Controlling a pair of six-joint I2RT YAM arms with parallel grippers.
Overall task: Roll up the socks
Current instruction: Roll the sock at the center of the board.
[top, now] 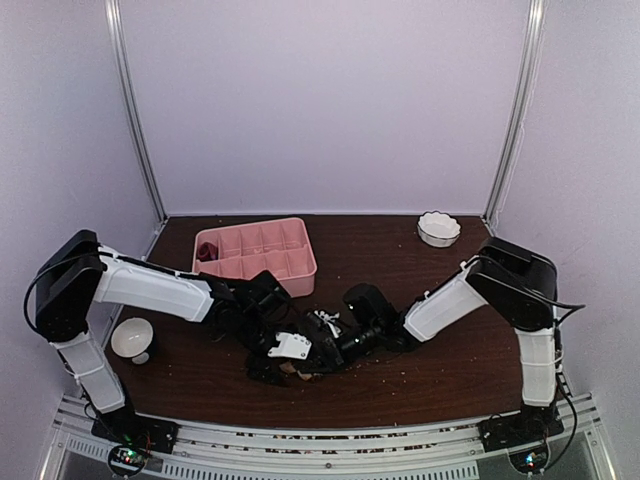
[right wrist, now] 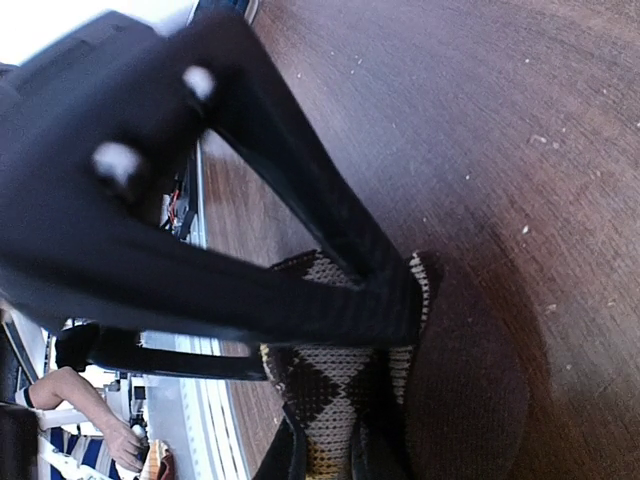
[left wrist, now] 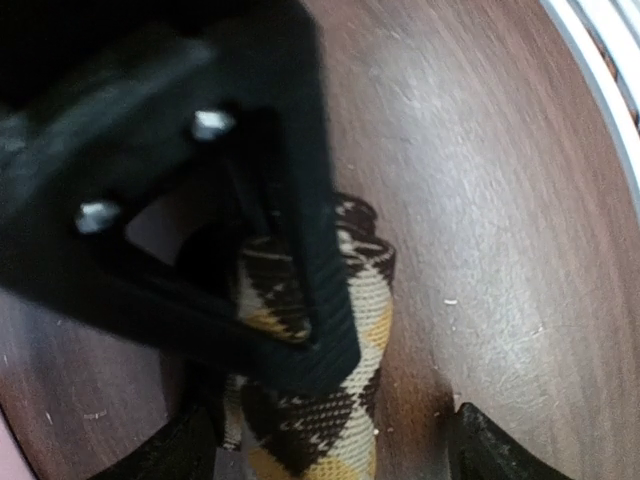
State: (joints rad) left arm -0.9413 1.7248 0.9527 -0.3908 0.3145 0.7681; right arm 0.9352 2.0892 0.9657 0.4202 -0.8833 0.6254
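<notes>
No text, label, brand, number or sign can be read in any of the three views. The brown-and-tan checkered knitted sock (left wrist: 330,420) carries only its woven diamond pattern. The pink divided plastic tray (top: 309,258) has plain walls with no legible marking.

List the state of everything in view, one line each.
Right gripper: shut on the sock.
Left gripper: open, straddling the sock.
Sock: bunched, pinched.
Tray: upright, red item in left end compartment.
Left bowl: upright.
Right bowl: upright.
</notes>
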